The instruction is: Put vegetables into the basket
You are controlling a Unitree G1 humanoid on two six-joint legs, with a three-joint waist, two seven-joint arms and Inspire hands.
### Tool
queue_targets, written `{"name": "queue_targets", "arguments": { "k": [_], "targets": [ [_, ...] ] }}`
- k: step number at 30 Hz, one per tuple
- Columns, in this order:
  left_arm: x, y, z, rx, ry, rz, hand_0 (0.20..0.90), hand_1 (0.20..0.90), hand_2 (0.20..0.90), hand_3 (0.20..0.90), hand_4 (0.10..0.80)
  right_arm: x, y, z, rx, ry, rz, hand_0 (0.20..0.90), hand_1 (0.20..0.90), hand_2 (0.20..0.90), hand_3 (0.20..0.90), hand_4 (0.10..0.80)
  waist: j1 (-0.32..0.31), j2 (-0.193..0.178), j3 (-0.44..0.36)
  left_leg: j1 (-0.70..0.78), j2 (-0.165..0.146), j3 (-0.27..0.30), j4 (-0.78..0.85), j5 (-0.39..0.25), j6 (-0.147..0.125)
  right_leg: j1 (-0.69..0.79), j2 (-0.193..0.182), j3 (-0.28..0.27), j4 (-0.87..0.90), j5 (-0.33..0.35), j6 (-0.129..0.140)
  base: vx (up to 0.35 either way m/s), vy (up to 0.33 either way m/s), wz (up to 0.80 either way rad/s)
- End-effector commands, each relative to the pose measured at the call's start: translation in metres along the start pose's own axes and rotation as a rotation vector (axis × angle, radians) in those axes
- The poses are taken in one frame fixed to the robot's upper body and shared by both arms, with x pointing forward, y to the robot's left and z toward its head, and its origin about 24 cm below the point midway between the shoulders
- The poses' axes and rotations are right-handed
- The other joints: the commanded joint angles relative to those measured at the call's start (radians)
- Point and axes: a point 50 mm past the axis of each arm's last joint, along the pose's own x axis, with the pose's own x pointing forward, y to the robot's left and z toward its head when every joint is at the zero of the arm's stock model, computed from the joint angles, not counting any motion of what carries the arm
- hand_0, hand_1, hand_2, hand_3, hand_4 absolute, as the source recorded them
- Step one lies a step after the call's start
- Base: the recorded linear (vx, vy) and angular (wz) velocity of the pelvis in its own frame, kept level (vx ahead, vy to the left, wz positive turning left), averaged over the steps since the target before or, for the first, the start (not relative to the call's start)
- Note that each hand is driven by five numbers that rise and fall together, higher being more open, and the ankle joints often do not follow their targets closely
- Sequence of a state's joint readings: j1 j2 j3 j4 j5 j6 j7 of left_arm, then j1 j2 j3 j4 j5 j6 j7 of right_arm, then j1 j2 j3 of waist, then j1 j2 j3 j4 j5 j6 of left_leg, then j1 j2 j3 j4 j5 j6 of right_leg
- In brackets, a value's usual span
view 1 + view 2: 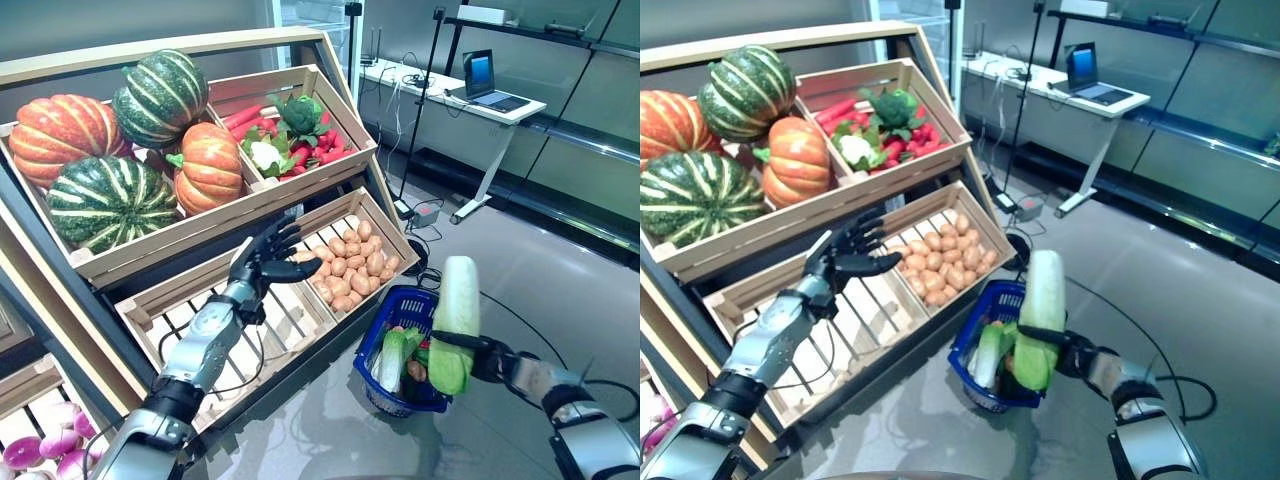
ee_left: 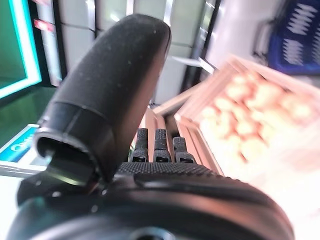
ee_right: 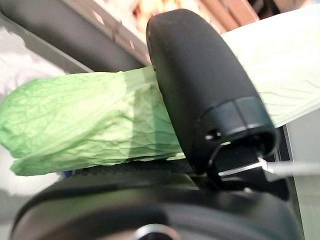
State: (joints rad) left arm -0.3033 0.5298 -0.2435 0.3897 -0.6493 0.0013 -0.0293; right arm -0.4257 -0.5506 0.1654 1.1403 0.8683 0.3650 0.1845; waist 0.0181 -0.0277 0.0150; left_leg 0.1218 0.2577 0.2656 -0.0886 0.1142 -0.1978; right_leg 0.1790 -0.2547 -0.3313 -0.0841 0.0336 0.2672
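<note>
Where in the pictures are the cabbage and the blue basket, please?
cabbage point(image 1: 455, 310): left eye view, on its pale upper half.
blue basket point(image 1: 398, 300): left eye view, on its far rim.

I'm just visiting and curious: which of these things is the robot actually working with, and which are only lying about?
In the job:
right hand, holding the napa cabbage
blue basket
left hand, open by the potatoes

Lying about:
pumpkins
laptop on the desk

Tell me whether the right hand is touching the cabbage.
Touching. The right wrist view shows the right hand with its thumb pressed across the cabbage, gripping it; the left eye view shows it held over the basket.
</note>
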Motion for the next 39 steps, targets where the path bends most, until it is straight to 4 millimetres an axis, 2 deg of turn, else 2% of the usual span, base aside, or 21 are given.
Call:
{"name": "queue_targets", "arguments": {
  "k": [1,4,5,7,9,10,12,13,14,18,19,21,22,25,33,39],
  "targets": [
    [0.012,0.008,0.058,0.067,-0.250,0.046,0.900,0.900,0.900,0.900,0.800,-0.016,0.020,0.085,0.011,-0.322,0.015,0.300,0.300,0.300,0.300,0.400,0.051,0.015,0.019,-0.029,-0.025,-0.038,0.006,-0.065,0.031,-0.079,0.005,-0.014,0.035,0.016,-0.067,-0.053,0.005,-0.08],
    [0.016,0.009,0.065,0.070,-0.276,0.057,0.900,0.900,0.900,0.900,0.800,-0.021,0.019,0.099,0.035,-0.364,-0.012,0.300,0.300,0.300,0.300,0.400,0.061,0.019,0.055,-0.071,-0.026,-0.053,0.024,-0.060,0.028,-0.125,-0.005,-0.009,0.080,0.001,-0.067,-0.193,-0.007,-0.11],
    [0.019,0.010,0.076,0.068,-0.308,0.061,0.900,0.900,0.900,0.900,0.800,-0.026,0.021,0.111,0.053,-0.403,-0.019,0.300,0.300,0.300,0.300,0.400,0.065,0.023,0.090,-0.117,-0.026,-0.066,0.061,-0.066,0.026,-0.172,-0.014,-0.002,0.128,-0.013,-0.067,-0.417,-0.017,-0.07],
    [0.027,0.006,0.103,0.057,-0.405,0.051,0.900,0.900,0.900,0.900,0.800,-0.041,0.031,0.144,0.082,-0.508,0.018,0.300,0.300,0.300,0.300,0.400,0.065,0.038,0.203,-0.240,-0.022,-0.109,0.181,-0.087,0.019,-0.291,-0.044,0.018,0.254,-0.035,-0.067,-0.532,-0.013,0.07],
    [0.030,0.001,0.115,0.035,-0.450,0.043,0.900,0.900,0.900,0.900,0.800,-0.046,0.036,0.155,0.077,-0.547,0.030,0.300,0.300,0.300,0.300,0.400,0.061,0.048,0.259,-0.330,-0.010,-0.126,0.285,-0.112,0.020,-0.377,-0.074,0.034,0.356,-0.057,-0.073,-0.359,0.013,0.15],
    [0.030,-0.003,0.122,0.007,-0.483,0.031,0.900,0.900,0.900,0.900,0.800,-0.052,0.040,0.165,0.072,-0.586,0.034,0.300,0.300,0.300,0.300,0.400,0.060,0.056,0.303,-0.406,-0.002,-0.140,0.371,-0.138,0.026,-0.454,-0.103,0.051,0.444,-0.080,-0.081,-0.316,0.033,0.10],
    [0.030,-0.007,0.124,-0.013,-0.499,0.021,0.900,0.900,0.900,0.900,0.800,-0.055,0.043,0.171,0.068,-0.608,0.035,0.300,0.300,0.300,0.300,0.400,0.062,0.061,0.326,-0.460,-0.002,-0.144,0.430,-0.163,0.038,-0.510,-0.121,0.059,0.510,-0.103,-0.089,-0.205,0.031,0.08],
    [0.029,-0.013,0.125,-0.024,-0.512,0.010,0.900,0.900,0.900,0.900,0.800,-0.058,0.045,0.176,0.059,-0.624,0.035,0.300,0.300,0.300,0.300,0.400,0.066,0.066,0.348,-0.497,-0.002,-0.152,0.494,-0.205,0.035,-0.545,-0.139,0.065,0.575,-0.138,-0.088,-0.211,0.044,0.06],
    [0.029,-0.018,0.128,-0.033,-0.528,0.002,0.900,0.900,0.900,0.900,0.800,-0.063,0.048,0.183,0.043,-0.645,0.032,0.300,0.300,0.300,0.300,0.400,0.069,0.070,0.369,-0.560,-0.002,-0.151,0.565,-0.224,0.043,-0.603,-0.161,0.067,0.649,-0.155,-0.099,-0.186,0.045,0.10],
    [0.028,-0.031,0.128,-0.057,-0.539,-0.027,0.900,0.900,0.900,0.900,0.800,-0.077,0.050,0.202,0.019,-0.698,0.018,0.300,0.300,0.300,0.300,0.400,0.073,0.082,0.400,-0.682,0.003,-0.148,0.725,-0.304,0.058,-0.741,-0.206,0.097,0.845,-0.231,-0.113,-0.121,0.047,0.03],
    [0.027,-0.036,0.129,-0.056,-0.545,-0.041,0.900,0.900,0.900,0.900,0.800,-0.083,0.049,0.209,0.021,-0.719,0.006,0.300,0.300,0.300,0.300,0.400,0.074,0.087,0.411,-0.707,0.007,-0.158,0.787,-0.353,0.050,-0.770,-0.218,0.110,0.914,-0.276,-0.108,-0.013,-0.003,0.18],
    [0.027,-0.041,0.131,-0.053,-0.553,-0.054,0.900,0.900,0.900,0.900,0.800,-0.089,0.048,0.216,0.021,-0.741,-0.008,0.300,0.300,0.300,0.300,0.400,0.076,0.093,0.422,-0.749,0.004,-0.169,0.838,-0.371,0.049,-0.806,-0.229,0.118,0.959,-0.289,-0.115,-0.055,-0.013,0.26],
    [0.026,-0.045,0.131,-0.057,-0.560,-0.064,0.900,0.900,0.900,0.900,0.800,-0.097,0.050,0.224,0.018,-0.764,-0.020,0.300,0.300,0.300,0.300,0.400,0.075,0.103,0.435,-0.794,0.008,-0.178,0.910,-0.408,0.050,-0.856,-0.238,0.137,1.028,-0.319,-0.120,-0.078,-0.020,0.23],
    [0.024,-0.048,0.133,-0.072,-0.569,-0.073,0.900,0.900,0.900,0.900,0.800,-0.107,0.054,0.235,0.024,-0.799,-0.030,0.300,0.300,0.300,0.300,0.400,0.074,0.117,0.453,-0.862,0.012,-0.185,1.020,-0.455,0.050,-0.930,-0.256,0.156,1.129,-0.359,-0.126,-0.077,-0.037,0.18],
    [0.018,-0.056,0.128,-0.070,-0.581,-0.107,0.900,0.900,0.900,0.900,0.800,-0.129,0.056,0.255,0.112,-0.891,-0.026,0.300,0.300,0.300,0.300,0.400,0.072,0.128,0.470,-0.990,0.009,-0.209,1.233,-0.536,0.050,-1.055,-0.278,0.173,1.305,-0.426,-0.138,-0.043,-0.041,0.17],
    [0.015,-0.055,0.128,-0.054,-0.574,-0.115,0.900,0.900,0.900,0.900,0.800,-0.144,0.057,0.267,0.167,-0.954,-0.019,0.300,0.300,0.300,0.300,0.400,0.072,0.127,0.464,-1.018,0.010,-0.220,1.273,-0.551,0.054,-1.087,-0.278,0.181,1.341,-0.435,-0.134,-0.004,-0.004,0.03]
  ]
}}
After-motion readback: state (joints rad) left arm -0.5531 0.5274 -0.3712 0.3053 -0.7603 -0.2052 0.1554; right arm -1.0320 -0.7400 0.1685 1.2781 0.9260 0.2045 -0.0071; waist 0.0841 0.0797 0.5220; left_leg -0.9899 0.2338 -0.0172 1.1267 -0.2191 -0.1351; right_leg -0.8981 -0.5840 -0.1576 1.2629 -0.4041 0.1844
